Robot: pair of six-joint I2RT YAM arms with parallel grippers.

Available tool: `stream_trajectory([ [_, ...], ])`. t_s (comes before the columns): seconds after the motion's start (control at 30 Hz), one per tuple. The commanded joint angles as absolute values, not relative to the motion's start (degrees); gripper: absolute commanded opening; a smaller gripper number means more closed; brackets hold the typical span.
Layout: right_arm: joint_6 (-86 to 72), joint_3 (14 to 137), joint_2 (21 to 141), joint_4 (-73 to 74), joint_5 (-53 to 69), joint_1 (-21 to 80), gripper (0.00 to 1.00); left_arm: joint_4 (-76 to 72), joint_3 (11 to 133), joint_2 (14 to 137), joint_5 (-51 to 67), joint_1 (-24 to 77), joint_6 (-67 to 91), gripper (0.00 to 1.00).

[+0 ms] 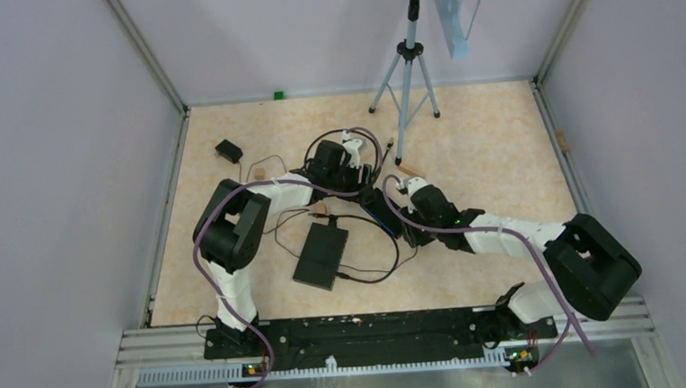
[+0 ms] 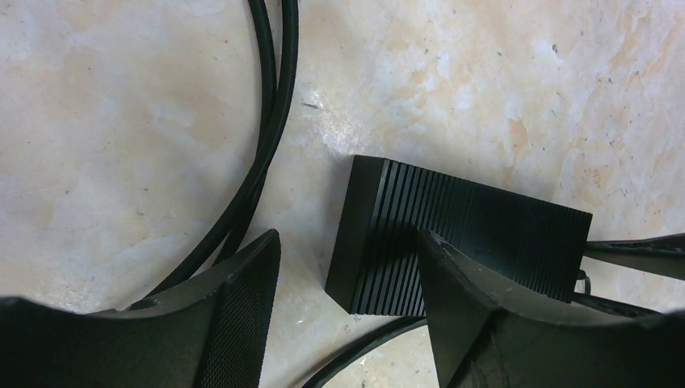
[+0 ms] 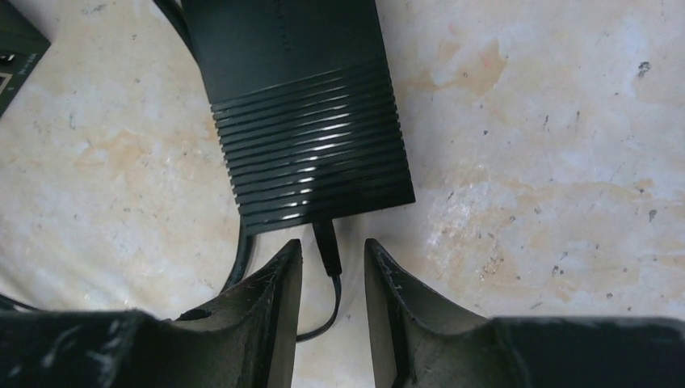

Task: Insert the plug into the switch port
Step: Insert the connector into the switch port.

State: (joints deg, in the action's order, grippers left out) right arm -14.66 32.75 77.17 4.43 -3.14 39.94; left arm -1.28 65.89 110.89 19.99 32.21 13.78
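The switch (image 1: 379, 212) is a small black ribbed box lying on the table between my two arms. In the right wrist view the switch (image 3: 299, 105) has the black plug (image 3: 325, 242) sitting in its near edge, with the thin cable curling back under my wrist. My right gripper (image 3: 332, 242) is open, with its fingers on either side of the plug and a gap on each side. My left gripper (image 2: 347, 234) is open over one end of the switch (image 2: 485, 226). Its right finger (image 2: 452, 299) covers part of the ribbed top and its left finger is over bare table.
A larger flat black box (image 1: 321, 254) lies left of the switch, with thin cables looping round it. A small black adapter (image 1: 228, 151) lies at the back left. A tripod (image 1: 407, 73) stands at the back. Two black cables (image 2: 266, 121) run beside my left gripper.
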Motion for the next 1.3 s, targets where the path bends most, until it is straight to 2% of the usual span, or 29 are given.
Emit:
stream_trajectory([
  [0.0,-14.6,36.5,80.9,5.0,-4.6,39.5,0.32,6.3,64.2,113.0,20.5,32.1,12.4,0.68],
  [0.13,-14.2,37.6,83.1,5.0,-4.5,39.5,0.26,6.2,64.3,113.2,21.1,32.4,12.2,0.68],
  [0.27,-14.0,37.2,82.5,4.6,-4.6,39.5,0.14,5.9,64.2,113.2,22.2,32.8,11.9,0.66],
  [0.33,-13.7,36.9,81.8,4.4,-4.2,39.5,0.13,5.5,63.9,113.3,22.9,33.1,11.9,0.66],
  [0.43,-13.5,36.6,81.0,4.5,-3.2,39.5,0.25,4.7,63.2,113.4,24.0,33.3,12.2,0.65],
  [0.53,-13.6,36.4,80.2,5.1,-2.6,39.5,0.29,4.3,62.8,113.5,24.2,33.4,12.4,0.65],
  [0.67,-14.2,36.5,80.0,6.3,-2.5,39.5,0.29,4.4,63.0,113.6,24.2,33.5,12.4,0.64],
  [0.83,-14.3,37.3,80.1,7.5,-2.8,39.5,0.21,5.8,64.3,113.8,24.2,33.5,11.8,0.63],
  [1.07,-15.3,38.7,80.4,10.8,-3.1,39.5,0.35,6.9,65.8,114.1,24.1,33.5,11.5,0.63],
  [1.2,-15.4,39.9,80.6,13.7,-4.3,39.5,0.36,7.8,66.7,114.1,24.5,33.5,11.2,0.63],
  [1.27,-15.1,40.0,80.9,13.8,-3.8,39.5,0.33,7.8,66.9,114.0,24.4,33.5,11.0,0.63],
])
